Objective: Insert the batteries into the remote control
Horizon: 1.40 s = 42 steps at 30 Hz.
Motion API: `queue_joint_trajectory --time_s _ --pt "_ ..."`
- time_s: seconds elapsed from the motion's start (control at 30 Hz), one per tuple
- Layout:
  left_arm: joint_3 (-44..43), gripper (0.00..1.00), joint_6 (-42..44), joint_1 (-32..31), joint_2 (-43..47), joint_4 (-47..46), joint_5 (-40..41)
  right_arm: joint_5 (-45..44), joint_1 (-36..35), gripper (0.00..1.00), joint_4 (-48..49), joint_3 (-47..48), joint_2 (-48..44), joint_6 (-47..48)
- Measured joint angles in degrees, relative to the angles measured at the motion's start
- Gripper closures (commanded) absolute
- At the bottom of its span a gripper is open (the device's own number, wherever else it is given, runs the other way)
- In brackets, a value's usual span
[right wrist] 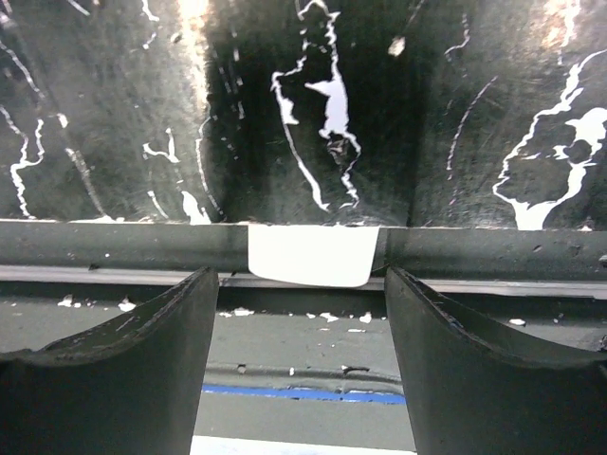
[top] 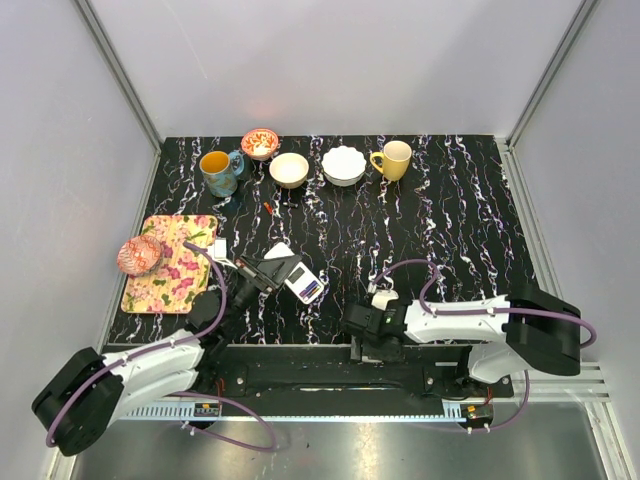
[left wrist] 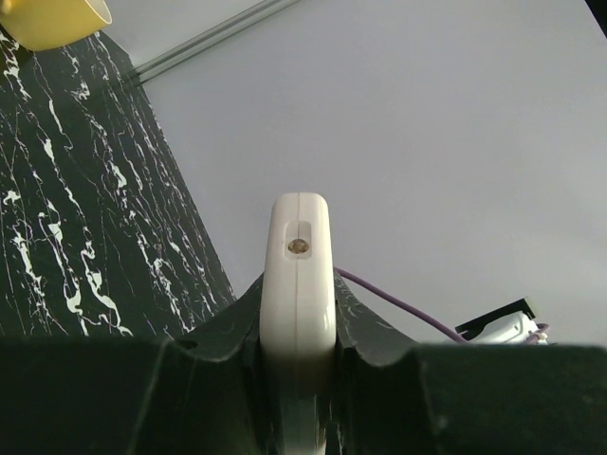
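Note:
My left gripper (top: 270, 272) is shut on the remote control (top: 300, 281) and holds it above the table left of centre. Its white back faces up, with a dark recess (top: 311, 290) near one end; I cannot tell whether batteries lie in it. In the left wrist view the remote control (left wrist: 299, 275) stands edge-on, pinched between the fingers of the left gripper (left wrist: 299, 318). My right gripper (top: 360, 330) hangs open over the table's near edge. A small white flat piece (right wrist: 311, 254) lies on that edge just ahead of the right gripper (right wrist: 302, 294), untouched.
Along the back stand a blue mug (top: 218, 170), a red patterned bowl (top: 260, 142), a cream bowl (top: 289, 169), a white bowl (top: 343, 164) and a yellow mug (top: 394, 159). A floral tray (top: 185, 272) at left carries a pink-red round thing (top: 139, 255). A black rail (right wrist: 303, 351) runs below the table's edge.

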State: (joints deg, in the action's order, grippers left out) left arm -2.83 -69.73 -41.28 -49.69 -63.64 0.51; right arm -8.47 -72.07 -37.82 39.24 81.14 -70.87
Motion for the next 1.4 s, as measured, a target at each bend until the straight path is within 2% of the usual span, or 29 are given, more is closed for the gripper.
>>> queue_joint_trajectory --time_s 0.2,0.43,0.8,0.87,1.07,1.4 --pt "0.0 1.0 -0.4 0.0 -1.1 -1.6 -0.1 -1.0 0.0 0.22 0.6 -1.5 0.0 -0.2" --pt "0.0 1.0 -0.7 0.0 -2.8 -2.8 -0.1 -1.0 0.0 0.31 -0.7 0.1 2.9 1.6" --pt "0.0 1.0 -0.8 0.0 -3.3 -2.9 -0.1 -0.4 0.0 0.66 -0.5 0.0 2.8 2.9" --pt "0.0 1.0 -0.8 0.0 -3.3 -2.9 -0.1 -0.5 0.0 0.69 -0.3 -0.3 2.3 2.9" --pt "0.0 1.0 -0.8 0.0 -3.3 -2.9 -0.1 -0.9 0.0 0.7 -2.7 1.0 0.3 3.0" --pt "0.0 1.0 -0.8 0.0 -1.9 -2.8 -0.1 -6.4 -0.1 0.68 -12.3 16.2 -6.6 6.8"
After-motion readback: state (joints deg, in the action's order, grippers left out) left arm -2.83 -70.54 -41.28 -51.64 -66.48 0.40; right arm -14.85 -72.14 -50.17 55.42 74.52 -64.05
